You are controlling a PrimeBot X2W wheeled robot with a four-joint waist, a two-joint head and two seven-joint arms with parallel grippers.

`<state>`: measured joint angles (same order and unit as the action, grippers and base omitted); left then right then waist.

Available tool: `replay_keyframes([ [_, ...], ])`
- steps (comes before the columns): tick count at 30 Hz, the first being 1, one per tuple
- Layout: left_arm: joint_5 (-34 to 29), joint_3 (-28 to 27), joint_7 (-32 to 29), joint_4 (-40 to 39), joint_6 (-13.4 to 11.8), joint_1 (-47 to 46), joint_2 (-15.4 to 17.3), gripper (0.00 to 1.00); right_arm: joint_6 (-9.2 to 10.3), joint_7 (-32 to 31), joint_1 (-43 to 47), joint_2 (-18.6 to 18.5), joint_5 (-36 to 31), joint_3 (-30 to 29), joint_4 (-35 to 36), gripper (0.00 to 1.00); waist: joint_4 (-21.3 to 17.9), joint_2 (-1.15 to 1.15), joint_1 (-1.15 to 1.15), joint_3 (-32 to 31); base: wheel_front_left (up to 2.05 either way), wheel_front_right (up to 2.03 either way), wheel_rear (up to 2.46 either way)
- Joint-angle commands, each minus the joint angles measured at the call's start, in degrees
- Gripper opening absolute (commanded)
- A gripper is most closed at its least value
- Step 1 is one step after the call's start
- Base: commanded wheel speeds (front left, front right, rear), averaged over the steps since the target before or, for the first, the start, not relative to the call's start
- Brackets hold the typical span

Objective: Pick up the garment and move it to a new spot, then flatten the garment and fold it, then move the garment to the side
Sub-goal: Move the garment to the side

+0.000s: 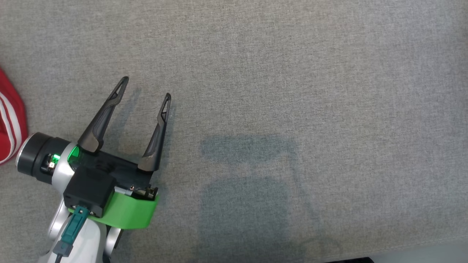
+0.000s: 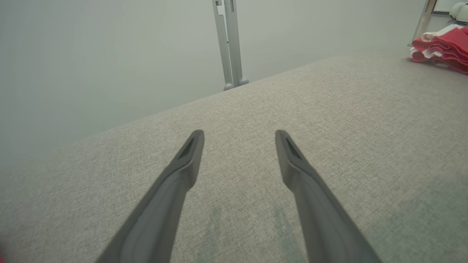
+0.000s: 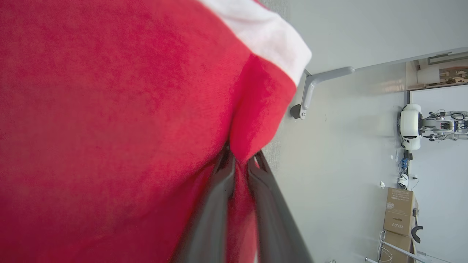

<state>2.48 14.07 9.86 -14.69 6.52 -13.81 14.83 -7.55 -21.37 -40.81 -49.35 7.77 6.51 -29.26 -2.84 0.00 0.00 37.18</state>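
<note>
- We see the right gripper [image 3: 241, 155] clamped on the red, white-trimmed garment [image 3: 109, 109], a fold pinched between its fingers.
- Our left gripper [image 1: 146, 87] hovers spread wide over the grey table [image 1: 292, 91], fingers aimed at 1 o'clock, grasping nothing.
- A red striped cloth [image 1: 9, 117] lies at 9 o'clock.
- Far cardboard boxes [image 3: 400, 212]: contents hidden.

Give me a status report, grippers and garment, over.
Left gripper open, empty, over grey surface. Right gripper pinching red garment. Nothing seen in the way.
</note>
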Motion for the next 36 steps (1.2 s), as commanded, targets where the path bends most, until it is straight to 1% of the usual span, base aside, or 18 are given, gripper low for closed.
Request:
replay_keyframes([
  [1, 0.3, 0.0, -0.1, 0.1, -0.2, -0.8, 0.2, 1.00, 0.12, 0.6, -0.3, -0.4, 0.0, 0.2, -0.3, 1.00, 0.3, 0.00, 0.00, -0.2, 0.00, 0.00, 0.00],
  [6, 0.7, 0.4, 0.2, 1.3, -0.5, -0.3, -0.2, 1.00, 0.12, 4.4, -0.5, -0.8, -1.7, 0.0, -2.4, 1.00, 1.2, 0.00, 0.00, -1.9, 0.00, 0.00, 0.00],
  [9, 1.3, 0.7, 1.1, 2.6, -0.8, 0.2, -0.7, 1.00, 0.12, 7.9, -1.1, 0.3, -2.9, -0.7, -2.6, 1.00, 2.0, 0.00, 0.00, -3.9, 0.00, 0.00, 0.00],
  [13, 3.2, 0.1, 2.4, 5.3, -1.4, 1.7, -2.0, 1.00, 0.12, 12.7, -0.8, 3.7, -2.1, -2.4, -1.5, 1.00, 2.7, 0.00, 0.00, -7.8, 0.00, 0.00, 0.00],
  [15, 3.2, -0.7, 3.3, 6.6, -2.6, 2.1, -2.3, 1.00, 0.12, 14.6, 0.8, 5.6, -1.7, -3.4, -1.0, 1.00, 3.1, 0.00, 0.00, -10.0, 0.00, 0.00, 0.00],
  [17, 3.3, -1.1, 3.8, 8.0, -3.1, 2.9, -2.3, 1.00, 0.12, 16.2, 2.4, 7.3, -1.6, -4.0, -0.4, 1.00, 3.4, 0.00, 0.00, -12.2, 0.00, 0.00, 0.00],
  [20, 4.0, -2.3, 4.4, 9.7, -4.4, 3.7, -2.7, 1.00, 0.11, 19.3, 4.5, 11.3, 0.1, -7.0, 1.4, 1.00, 4.0, 0.00, 0.00, -14.9, 0.00, 0.00, 0.00],
  [22, 5.0, -3.1, 4.7, 11.3, -5.2, 4.6, -3.3, 1.00, 0.11, 21.1, 6.8, 15.3, 2.9, -10.0, 2.7, 1.00, 4.6, 0.00, 0.00, -17.2, 0.00, 0.00, 0.00],
  [24, 7.6, -4.4, 4.8, 13.1, -5.7, 5.3, -4.7, 1.00, 0.11, 22.4, 9.3, 18.6, 4.6, -12.2, 4.7, 1.00, 5.2, 0.00, 0.00, -19.6, 0.00, 0.00, 0.00],
  [26, 9.6, -6.2, 4.5, 14.8, -6.4, 6.2, -5.2, 1.00, 0.10, 23.9, 11.7, 22.8, 5.0, -13.7, 7.3, 1.00, 5.5, 0.00, 0.00, -21.8, 0.00, 0.00, 0.00],
  [28, 10.7, -7.4, 3.6, 16.3, -7.3, 6.8, -5.5, 1.00, 0.10, 24.7, 14.2, 27.0, 5.1, -14.3, 9.6, 1.00, 5.6, 0.00, 0.00, -23.6, 0.00, 0.00, 0.00],
  [32, 12.6, -9.3, 1.2, 18.9, -9.0, 7.6, -5.9, 1.00, 0.10, 26.5, 17.4, 33.6, 5.1, -14.4, 12.3, 1.00, 6.1, 0.00, 0.00, -26.6, 0.00, 0.00, 0.00],
  [35, 12.7, -9.6, 0.1, 20.3, -10.2, 7.7, -6.0, 1.00, 0.10, 26.8, 19.4, 37.2, 5.0, -13.9, 13.3, 1.00, 6.6, 0.00, 0.00, -28.3, 0.00, 0.00, 0.00],
  [36, 12.7, -9.6, 0.1, 20.3, -10.2, 7.7, -6.0, 1.00, 0.10, 26.8, 19.4, 37.2, 5.0, -13.9, 13.3, 1.00, 6.6, 0.00, 0.00, -28.3, 0.00, 0.00, 0.00],
])
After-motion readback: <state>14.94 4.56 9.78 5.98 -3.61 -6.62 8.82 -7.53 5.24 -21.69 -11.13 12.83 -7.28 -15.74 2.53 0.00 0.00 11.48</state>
